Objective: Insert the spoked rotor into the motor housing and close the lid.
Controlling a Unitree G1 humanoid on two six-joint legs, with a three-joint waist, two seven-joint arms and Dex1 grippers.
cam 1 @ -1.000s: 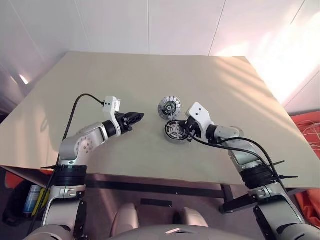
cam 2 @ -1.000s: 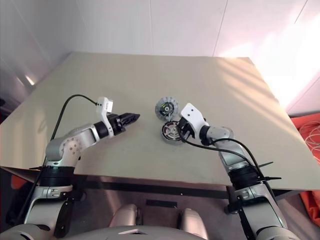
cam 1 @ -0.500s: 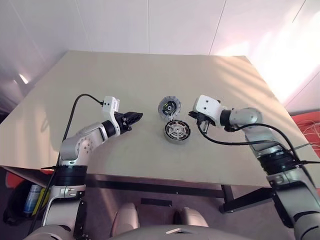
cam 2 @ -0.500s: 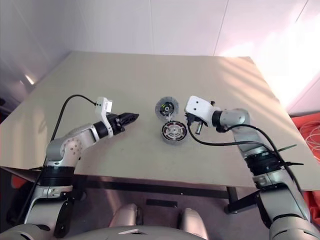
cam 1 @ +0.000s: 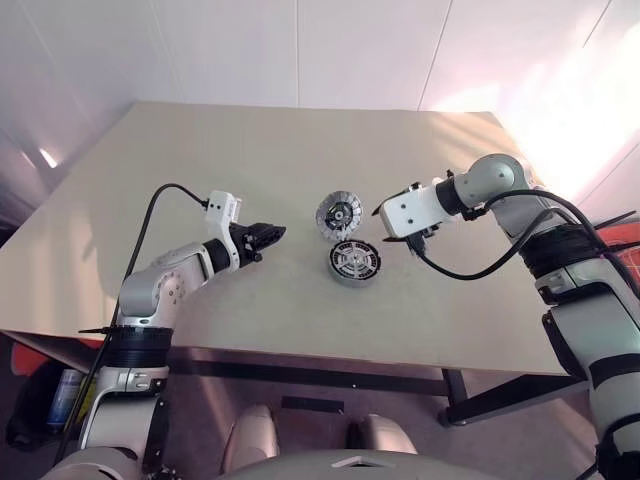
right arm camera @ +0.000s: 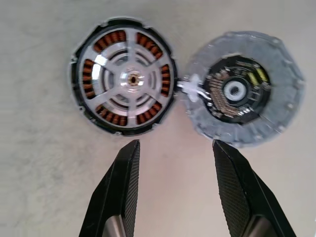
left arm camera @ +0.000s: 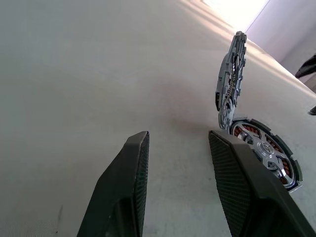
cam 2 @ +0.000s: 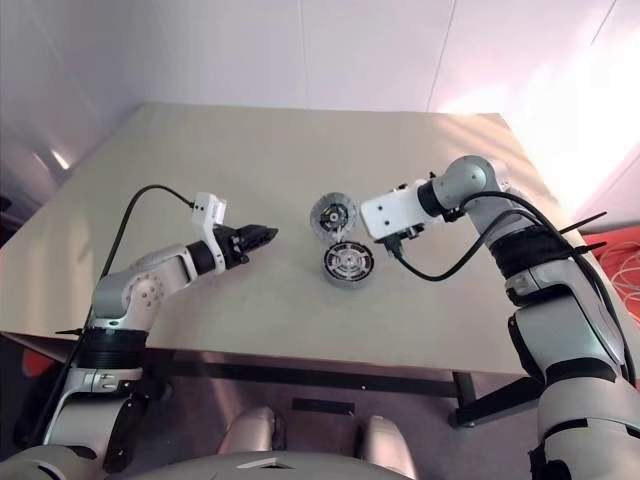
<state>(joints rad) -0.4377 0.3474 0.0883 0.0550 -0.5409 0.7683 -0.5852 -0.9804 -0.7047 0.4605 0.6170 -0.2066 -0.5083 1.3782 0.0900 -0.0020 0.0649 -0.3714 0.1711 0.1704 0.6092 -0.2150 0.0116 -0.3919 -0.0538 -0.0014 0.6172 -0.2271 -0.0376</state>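
Note:
The motor housing [right arm camera: 94, 106], a dark ring with coppery windings, lies flat near the table's middle. The spoked rotor, a shiny spoked disc, rests in it. The lid, with silver-white segments around a dark hub, stands tilted just behind the housing and touches its rim. My right gripper [right arm camera: 175, 145] hovers above and to the right of both, pointing down, open, with nothing between its fingers. My left gripper [cam 1: 270, 236] hangs low over the table to the left of the parts, aimed at them, open and empty.
The beige table [cam 1: 200, 160] ends at a front edge near me and at a right edge beside orange cloth and cables [cam 1: 615, 250] on the floor. Black cables run from both wrists.
My right gripper has come away from the housing and spoked rotor, risen, rolled over and opened. The spoked rotor stays in the housing. The left arm has kept still.

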